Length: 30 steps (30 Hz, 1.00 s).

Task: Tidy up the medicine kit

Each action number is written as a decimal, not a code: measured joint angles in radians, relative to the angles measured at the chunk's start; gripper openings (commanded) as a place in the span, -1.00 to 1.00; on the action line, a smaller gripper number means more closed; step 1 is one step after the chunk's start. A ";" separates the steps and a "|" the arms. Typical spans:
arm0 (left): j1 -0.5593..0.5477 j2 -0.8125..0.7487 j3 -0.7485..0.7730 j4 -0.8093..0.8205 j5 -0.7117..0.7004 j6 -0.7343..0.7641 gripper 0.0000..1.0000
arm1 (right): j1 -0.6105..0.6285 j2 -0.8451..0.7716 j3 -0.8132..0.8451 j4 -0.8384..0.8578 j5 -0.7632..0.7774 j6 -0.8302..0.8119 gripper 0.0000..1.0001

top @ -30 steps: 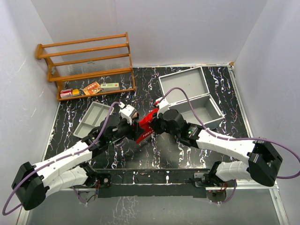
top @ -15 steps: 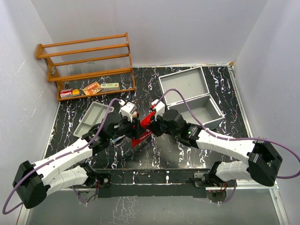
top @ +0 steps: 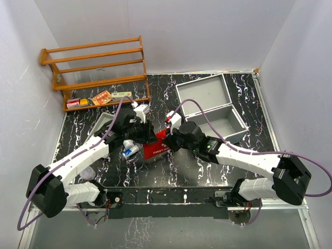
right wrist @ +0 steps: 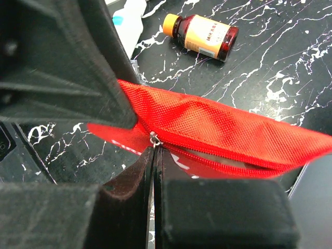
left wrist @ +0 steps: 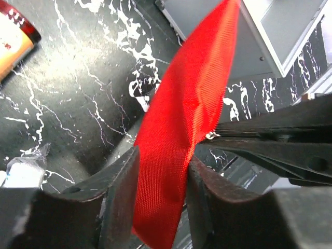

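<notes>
Far 10 o'clock of table (top: 171, 176): wooden rack (top: 96, 70), small packets (top: 101, 98) on bottom shelf. Toward 5 o'clock from rack: shallow grey tray (top: 99, 130), partly hidden under left arm (top: 78, 166).

Left gripper (top: 146, 136) partway closed. Fingers on either side of a fold of red pouch (top: 158, 149), fabric not yet clamped between them.

At 9 o'clock of pouch: white bottle (top: 129, 151) with blue label. Amber bottle (right wrist: 199, 36) on its side close by.

Right gripper (top: 167, 139) fully closed, tips pinching zipper pull (right wrist: 154, 138). Zip teeth parted beside the pull.

Medicine kit (top: 207, 91) at 1 o'clock of pouch, apart from it. Standing open, lid laid back toward 11 o'clock.
</notes>
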 measured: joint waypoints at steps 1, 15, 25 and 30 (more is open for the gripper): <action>0.024 0.020 0.001 -0.003 0.038 -0.005 -0.41 | 0.000 0.000 -0.001 0.000 -0.002 0.000 -1.00; 0.056 0.018 0.002 -0.020 0.188 0.041 -1.00 | 0.005 0.002 -0.004 0.014 0.137 0.079 -1.00; 0.056 -0.002 0.002 -0.095 0.217 0.149 -1.00 | -0.021 0.067 0.008 -0.035 0.374 0.172 -1.00; 0.056 -0.064 0.002 -0.112 0.236 0.208 -1.00 | -0.062 0.070 0.040 -0.043 0.370 0.185 -1.00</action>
